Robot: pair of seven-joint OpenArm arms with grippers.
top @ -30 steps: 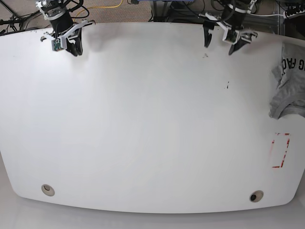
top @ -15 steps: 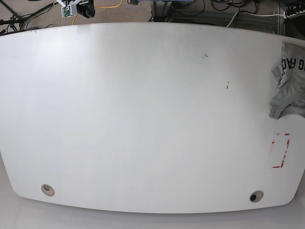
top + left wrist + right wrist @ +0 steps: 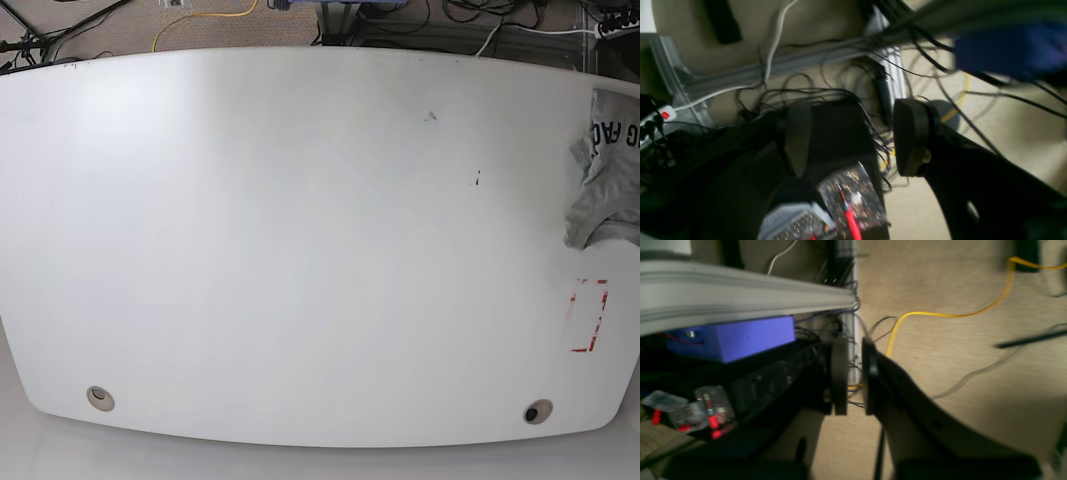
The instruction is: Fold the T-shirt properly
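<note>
The grey T-shirt (image 3: pixel 607 175) lies bunched at the table's right edge, with black letters showing and part of it cut off by the frame. Neither arm shows in the base view. In the left wrist view my left gripper (image 3: pixel 853 138) is open, its dark pads (image 3: pixel 912 136) wide apart over floor cables with nothing between them. In the right wrist view my right gripper (image 3: pixel 855 376) is shut to a thin slit over carpet and holds nothing.
The white table (image 3: pixel 300 250) has a red tape rectangle (image 3: pixel 589 315) near the right front and two round holes (image 3: pixel 99 398) (image 3: pixel 537 411) along the front edge. Behind it are cables, a purple box (image 3: pixel 736 336) and a yellow cable (image 3: pixel 940 313).
Both arms have pulled back from the table's far edge and left the base view. The left gripper's jaws have narrowed a little. The T-shirt has not moved.
</note>
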